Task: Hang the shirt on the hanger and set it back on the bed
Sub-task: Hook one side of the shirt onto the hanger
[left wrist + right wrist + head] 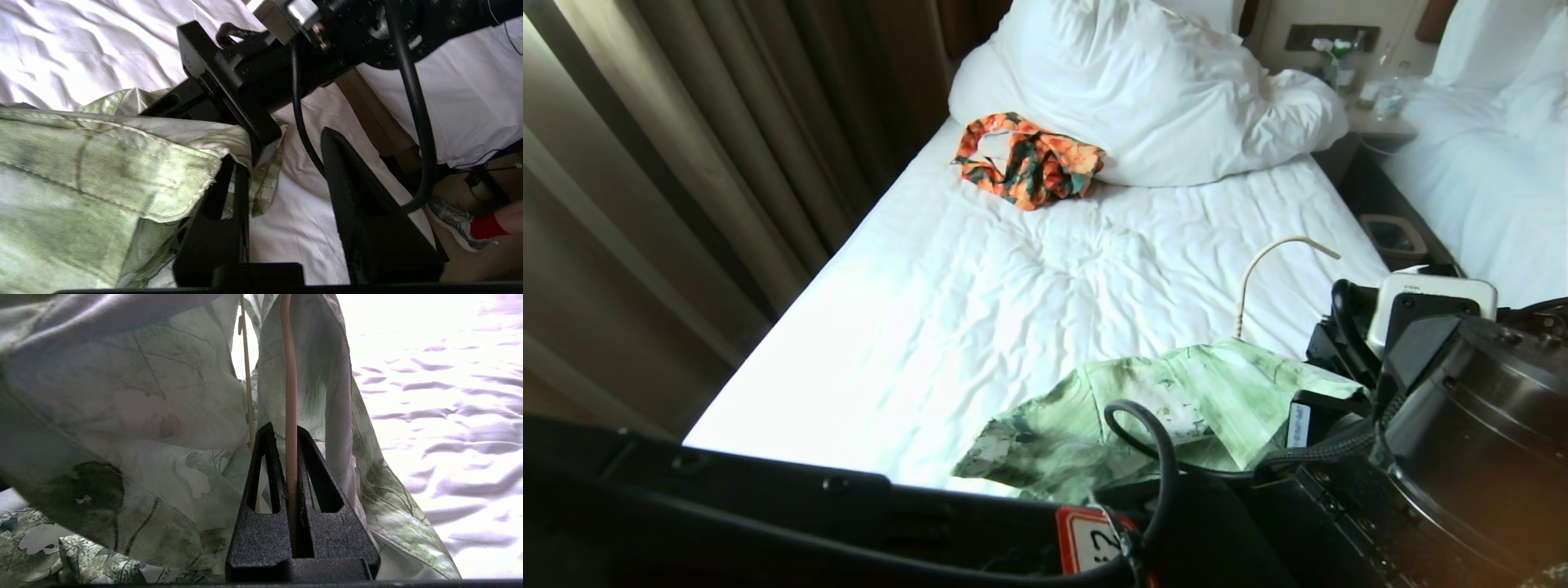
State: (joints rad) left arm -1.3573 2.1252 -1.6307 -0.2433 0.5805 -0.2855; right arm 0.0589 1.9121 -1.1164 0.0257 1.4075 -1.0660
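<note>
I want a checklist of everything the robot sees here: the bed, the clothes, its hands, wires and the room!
Surface: the bed, wrinkled white sheet, big white pillow at its head.
Job's things: the shirt, green leaf print, draped over the hanger; its hook sticks up above the fabric.
Clutter: an orange floral garment crumpled beside the pillow.
Grippers: right gripper shut on the hanger's wire; left gripper open, one finger against the shirt's hem.
Cables: a black cable loops over the shirt.
Surroundings: curtains on the left, a nightstand and second bed on the right; a person's shoe on the floor.
</note>
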